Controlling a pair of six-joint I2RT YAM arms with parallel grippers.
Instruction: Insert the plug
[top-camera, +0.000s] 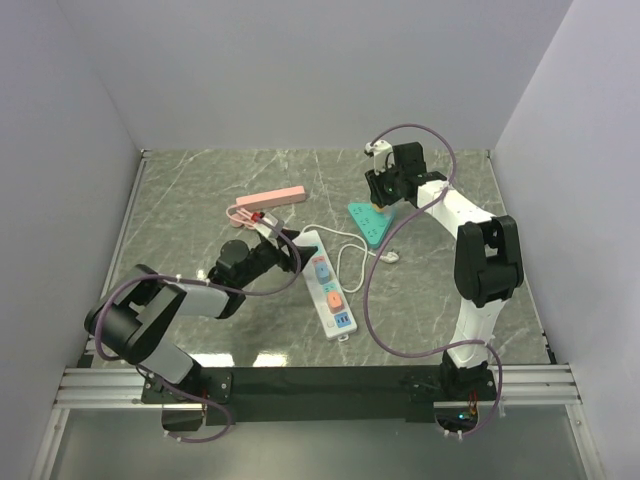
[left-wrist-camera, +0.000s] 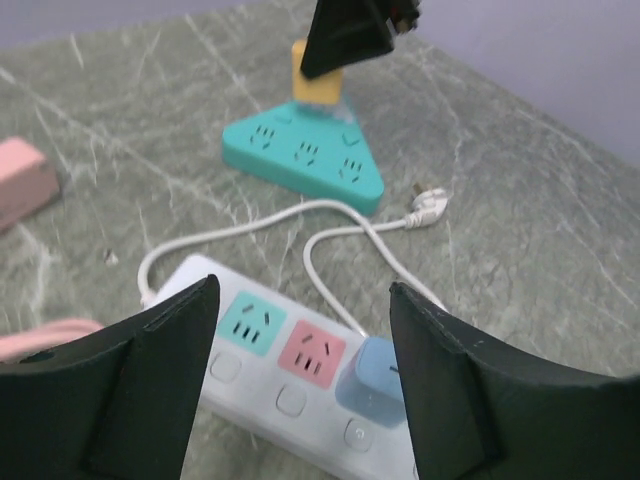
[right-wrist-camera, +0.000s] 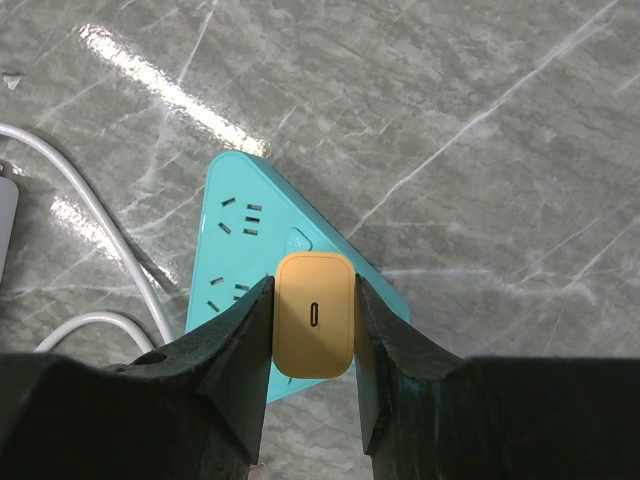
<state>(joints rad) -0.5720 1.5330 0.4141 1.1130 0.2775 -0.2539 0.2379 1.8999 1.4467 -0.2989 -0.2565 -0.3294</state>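
Right fingers (right-wrist-camera: 235, 360) clenched on the yellow plug (right-wrist-camera: 314, 328), held upright over one corner of the teal triangular socket block (right-wrist-camera: 240, 250), which lies right of the desk's (top-camera: 200, 190) centre, toward the far edge. The prongs are hidden, so it possibly touches the block. Left fingers (left-wrist-camera: 160, 380) spread, grasping nothing, above the white power strip (left-wrist-camera: 290, 400) mid-desk.

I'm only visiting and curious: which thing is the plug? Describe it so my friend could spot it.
On the grey marble table, look toward the far right for the teal triangular power strip. Over it, pinched between the right arm's black fingers, is the plug: a small rounded orange-yellow block with one slot on top, the only thing any arm holds.
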